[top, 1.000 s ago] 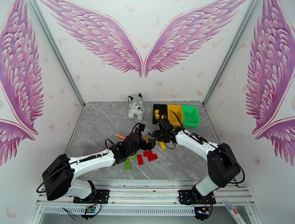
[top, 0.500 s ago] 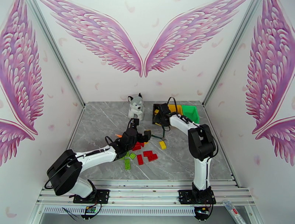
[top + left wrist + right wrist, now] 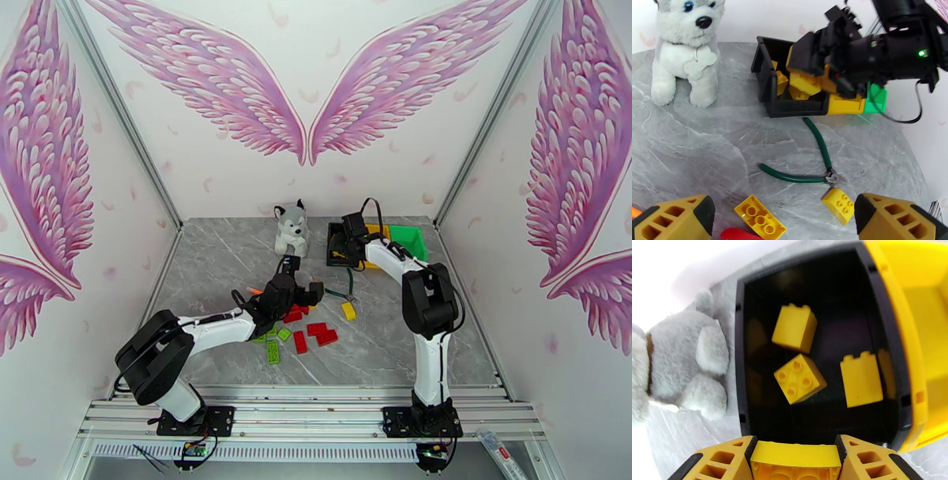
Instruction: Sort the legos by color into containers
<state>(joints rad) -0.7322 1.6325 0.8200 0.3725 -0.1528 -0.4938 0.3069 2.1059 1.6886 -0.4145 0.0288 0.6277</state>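
Observation:
My right gripper hangs over the black container, shut on a yellow lego held between its fingers. Three yellow legos lie inside the black container. The yellow container and the green container adjoin it on the right. My left gripper is open above the table, with nothing between its fingers. Below it lie two yellow legos. Red legos and green legos sit near the table's middle.
A plush husky sits left of the containers. Green-handled pliers lie in front of the black container. An orange stick lies by my left arm. The containers stand at the table's back right.
My right gripper has carried the yellow lego from the table's middle back to above the black container. The left gripper has shifted slightly over the pile.

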